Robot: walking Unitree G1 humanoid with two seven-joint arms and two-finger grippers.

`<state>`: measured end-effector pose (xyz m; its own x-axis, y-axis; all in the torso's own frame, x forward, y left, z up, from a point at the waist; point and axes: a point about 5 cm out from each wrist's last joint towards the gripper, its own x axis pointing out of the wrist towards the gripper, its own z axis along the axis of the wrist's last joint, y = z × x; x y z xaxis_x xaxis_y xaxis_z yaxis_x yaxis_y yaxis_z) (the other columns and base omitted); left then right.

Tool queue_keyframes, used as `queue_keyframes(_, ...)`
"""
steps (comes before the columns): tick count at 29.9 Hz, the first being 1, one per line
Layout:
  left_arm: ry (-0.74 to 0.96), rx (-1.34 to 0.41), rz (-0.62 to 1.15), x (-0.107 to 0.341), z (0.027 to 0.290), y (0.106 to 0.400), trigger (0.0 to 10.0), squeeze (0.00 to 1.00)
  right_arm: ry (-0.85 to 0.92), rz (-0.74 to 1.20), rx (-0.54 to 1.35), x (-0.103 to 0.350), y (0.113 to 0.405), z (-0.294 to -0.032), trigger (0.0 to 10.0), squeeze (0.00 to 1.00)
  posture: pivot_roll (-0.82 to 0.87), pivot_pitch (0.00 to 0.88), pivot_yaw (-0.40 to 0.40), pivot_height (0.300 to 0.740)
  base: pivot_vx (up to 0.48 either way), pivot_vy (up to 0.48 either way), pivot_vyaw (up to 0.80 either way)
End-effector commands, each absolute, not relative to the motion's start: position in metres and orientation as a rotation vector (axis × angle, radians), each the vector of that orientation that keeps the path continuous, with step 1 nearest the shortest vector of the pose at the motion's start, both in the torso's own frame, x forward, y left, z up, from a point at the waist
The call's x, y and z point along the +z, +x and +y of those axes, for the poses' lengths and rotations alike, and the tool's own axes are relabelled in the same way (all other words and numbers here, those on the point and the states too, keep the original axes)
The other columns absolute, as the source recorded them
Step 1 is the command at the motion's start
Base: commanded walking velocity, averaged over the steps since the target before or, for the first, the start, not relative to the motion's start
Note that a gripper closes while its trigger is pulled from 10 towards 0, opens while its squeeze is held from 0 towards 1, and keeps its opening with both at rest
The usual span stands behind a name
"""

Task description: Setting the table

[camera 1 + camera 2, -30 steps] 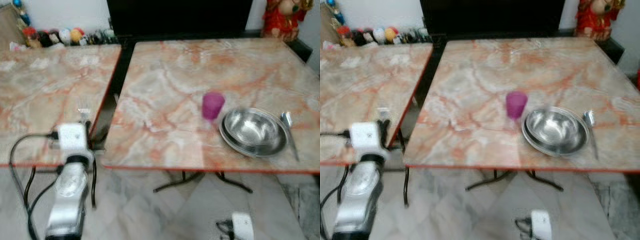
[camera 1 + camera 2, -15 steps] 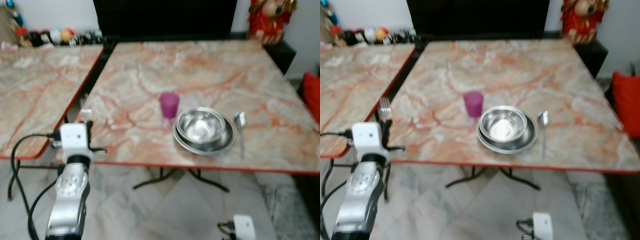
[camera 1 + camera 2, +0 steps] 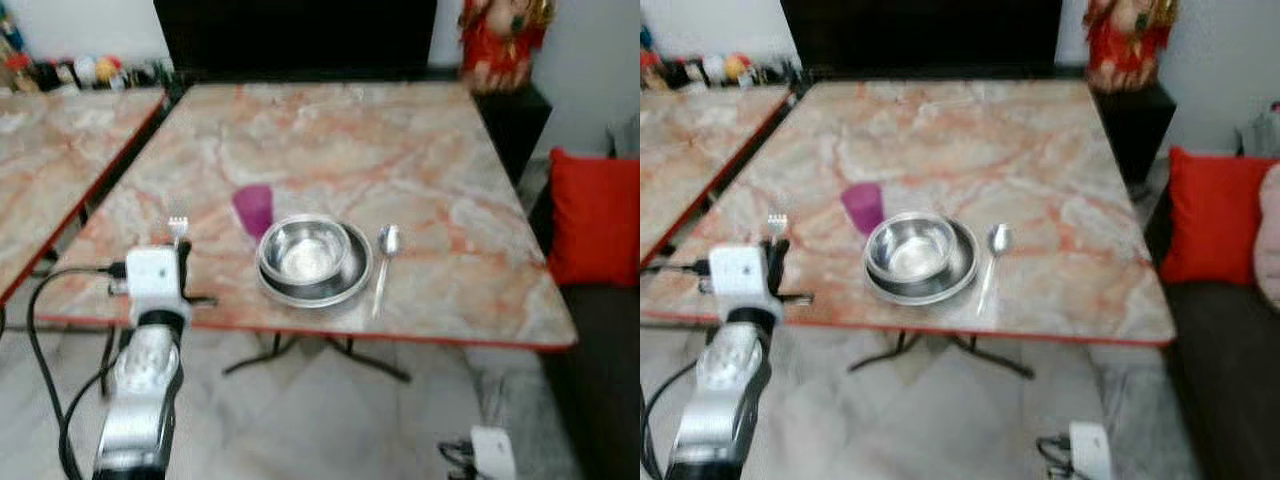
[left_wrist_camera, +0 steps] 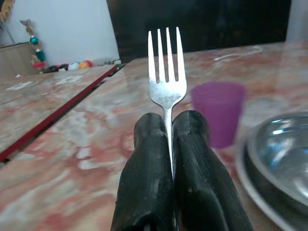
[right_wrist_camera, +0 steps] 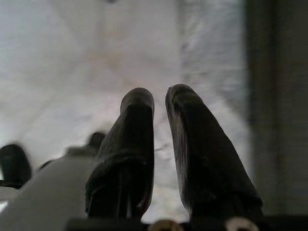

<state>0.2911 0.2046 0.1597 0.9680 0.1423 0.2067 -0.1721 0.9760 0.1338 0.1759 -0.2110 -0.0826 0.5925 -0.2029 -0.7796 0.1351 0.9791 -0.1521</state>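
My left gripper is shut on the handle of a silver fork, held about level with its tines forward. In the eye views the left gripper stands at the near left edge of the marble table. Just right of it stands a purple cup. A steel bowl rests in a steel plate, with a spoon lying to the right of them. My right gripper hangs low over the tiled floor, open by a narrow gap and holding nothing.
A second marble table stands to the left across a narrow gap. On the right a red cushion lies on a dark sofa. A dark cabinet and a red figure stand behind the table.
The camera has swung to the right, so the cup, bowl and spoon sit further left in the picture and the cushion has come into view. The fork stays in my left gripper.
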Motion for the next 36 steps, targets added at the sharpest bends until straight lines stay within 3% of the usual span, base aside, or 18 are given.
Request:
queue_keyframes(1,0.166,0.18,-0.199,0.161,0.213,0.289,10.0,0.0,-0.058,0.932,-0.179,-0.086,0.173,-0.2,10.0,0.0,-0.04,0.047,0.04,0.732,0.0,-0.465,0.0)
queue_keyframes(16,0.155,0.115,-0.202,0.161,0.205,0.29,10.0,0.0,-0.055,0.925,-0.184,-0.085,0.174,-0.2,10.0,0.0,-0.04,0.046,0.038,0.732,0.0,-0.46,0.0)
queue_keyframes(27,0.076,-0.084,-0.199,0.159,0.179,0.29,10.0,0.0,-0.045,0.928,-0.187,-0.085,0.175,-0.198,10.0,0.0,-0.04,0.047,0.038,0.732,0.0,0.0,-0.21)
queue_keyframes(32,0.069,-0.103,-0.17,0.156,0.178,0.29,10.0,0.0,-0.05,0.929,-0.18,-0.085,0.176,-0.198,10.0,0.0,-0.04,0.046,0.039,0.732,0.0,0.0,-0.79)
queue_keyframes(36,0.077,-0.088,-0.17,0.156,0.18,0.291,10.0,0.0,-0.047,0.92,-0.179,-0.085,0.177,-0.197,10.0,0.0,-0.04,0.046,0.04,0.732,0.0,0.0,0.0)
